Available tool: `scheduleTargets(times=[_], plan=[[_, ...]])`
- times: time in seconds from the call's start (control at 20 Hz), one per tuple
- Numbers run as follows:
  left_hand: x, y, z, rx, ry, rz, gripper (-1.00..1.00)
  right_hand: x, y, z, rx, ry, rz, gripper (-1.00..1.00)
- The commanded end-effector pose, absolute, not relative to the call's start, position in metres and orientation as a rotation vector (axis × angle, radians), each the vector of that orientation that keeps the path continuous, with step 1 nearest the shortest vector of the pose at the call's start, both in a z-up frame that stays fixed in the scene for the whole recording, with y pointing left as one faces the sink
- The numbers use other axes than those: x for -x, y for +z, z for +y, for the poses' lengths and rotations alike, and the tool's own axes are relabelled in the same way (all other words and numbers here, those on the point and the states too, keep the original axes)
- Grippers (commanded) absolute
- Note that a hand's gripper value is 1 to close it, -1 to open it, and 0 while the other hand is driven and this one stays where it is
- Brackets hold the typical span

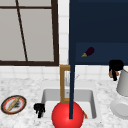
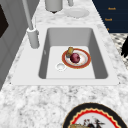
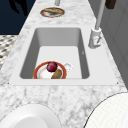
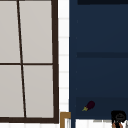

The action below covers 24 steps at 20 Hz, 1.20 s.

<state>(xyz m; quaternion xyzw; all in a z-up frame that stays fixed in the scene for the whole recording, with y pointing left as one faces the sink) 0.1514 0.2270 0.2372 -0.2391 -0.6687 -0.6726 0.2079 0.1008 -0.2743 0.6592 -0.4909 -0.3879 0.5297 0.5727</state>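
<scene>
We are holding the right hand [image 1: 115,68] in the air at the lower edge of the dark blue cabinet [image 1: 100,30], just above the grey pot [image 1: 123,83]; its fingers are curling, but we cannot tell whether they are grasping anything. An eggplant [image 1: 88,52] is lying on the cabinet shelf, well to the left of this hand. We are keeping the left hand [image 1: 39,109] low at the sink's [image 1: 47,96] front left corner, fingers hanging relaxed, near the patterned plate [image 1: 13,104].
</scene>
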Motion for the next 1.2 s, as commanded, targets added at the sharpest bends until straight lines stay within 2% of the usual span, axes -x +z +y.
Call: scheduleTargets(times=[0.0, 0.4, 0.65, 1.15], plan=[[-0.151, 0.237, 0.227, 0.666, -1.872, -1.861, 0.00, -0.101, 0.690, -0.272, 1.136, 1.245, -0.925, 1.00], [-0.151, 0.237, 0.227, 0.666, -1.872, -1.861, 0.00, -0.115, 0.751, -0.267, 1.143, 1.265, -0.879, 1.00], [-0.151, 0.237, 0.227, 0.666, -1.872, -1.861, 0.00, -0.151, 0.769, -0.263, 1.110, 1.262, -0.933, 1.00], [-0.151, 0.237, 0.227, 0.666, -1.872, -1.861, 0.00, -0.235, 0.748, -0.253, 1.147, 1.245, -0.905, 1.00]])
